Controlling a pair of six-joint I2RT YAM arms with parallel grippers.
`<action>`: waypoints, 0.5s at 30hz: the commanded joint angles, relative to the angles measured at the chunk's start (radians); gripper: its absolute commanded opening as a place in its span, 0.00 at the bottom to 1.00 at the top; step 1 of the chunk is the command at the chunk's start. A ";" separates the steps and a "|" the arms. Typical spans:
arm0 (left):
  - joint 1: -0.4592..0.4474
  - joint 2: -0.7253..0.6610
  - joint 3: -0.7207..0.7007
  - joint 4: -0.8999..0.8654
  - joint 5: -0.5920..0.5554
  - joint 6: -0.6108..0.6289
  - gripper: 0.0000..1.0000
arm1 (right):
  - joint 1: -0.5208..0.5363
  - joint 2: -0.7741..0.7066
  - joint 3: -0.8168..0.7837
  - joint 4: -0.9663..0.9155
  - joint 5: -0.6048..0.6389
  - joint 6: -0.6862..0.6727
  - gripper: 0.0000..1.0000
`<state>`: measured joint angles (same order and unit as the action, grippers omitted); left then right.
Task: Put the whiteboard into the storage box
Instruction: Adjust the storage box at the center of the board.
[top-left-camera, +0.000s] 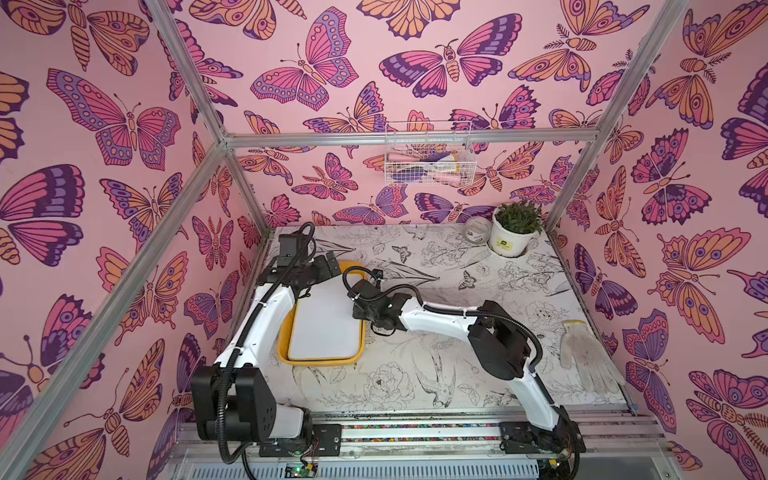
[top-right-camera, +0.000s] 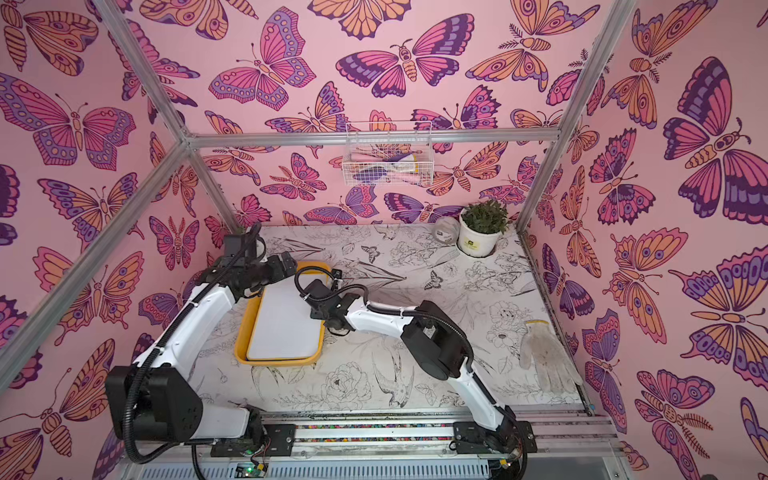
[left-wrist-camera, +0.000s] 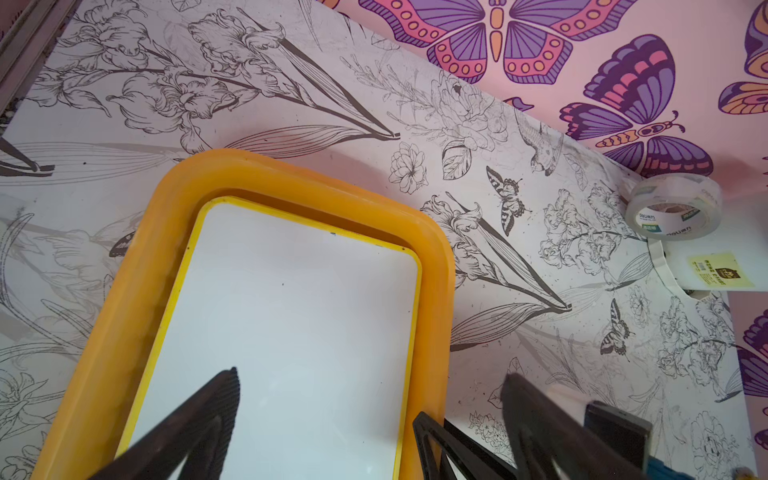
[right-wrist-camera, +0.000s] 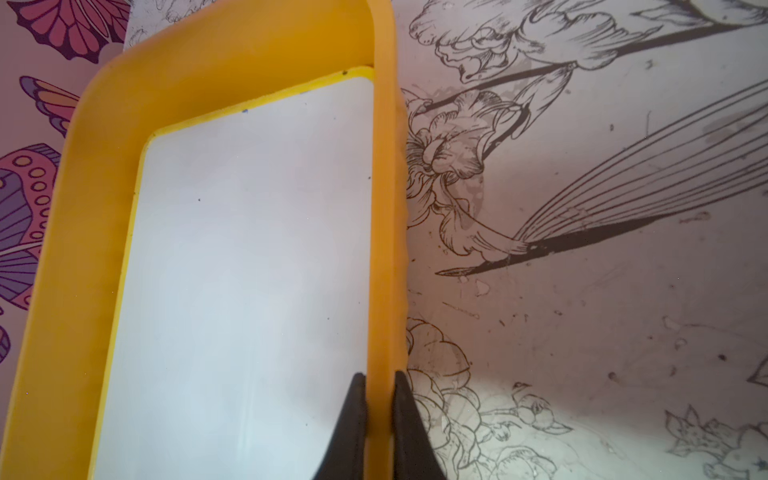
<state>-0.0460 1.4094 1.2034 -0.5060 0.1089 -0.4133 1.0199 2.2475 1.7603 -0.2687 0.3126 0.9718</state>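
The right pincer (right-wrist-camera: 379, 374) clamps the rim of the shallow yellow-orange plastic storage box (right-wrist-camera: 83, 208), the left pincer (left-wrist-camera: 372, 372) spread wide, where the yellow-edged whiteboard (right-wrist-camera: 249, 249) lies flat, seemingly stiff, light and slick, best gripped by an edge.

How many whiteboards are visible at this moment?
1. The whiteboard lies flat inside the storage box, filling most of its floor. Another stacked beneath it would be hidden.

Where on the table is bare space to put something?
Free: the table's far middle, between storage box, plant pot and glove; also the front strip near the rail. Crowded: the box side, and the corner with tape roll.
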 joint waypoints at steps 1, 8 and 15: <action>0.003 0.010 0.019 -0.025 0.000 -0.007 1.00 | -0.039 0.044 0.065 0.045 0.033 -0.073 0.02; 0.003 0.014 0.018 -0.025 -0.006 -0.002 1.00 | -0.064 0.101 0.178 0.066 0.062 -0.060 0.02; 0.002 0.013 0.014 -0.025 -0.015 0.001 1.00 | -0.087 0.140 0.258 0.162 0.114 -0.036 0.08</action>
<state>-0.0460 1.4097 1.2037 -0.5060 0.1074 -0.4129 0.9653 2.3882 1.9656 -0.2527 0.2966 0.9112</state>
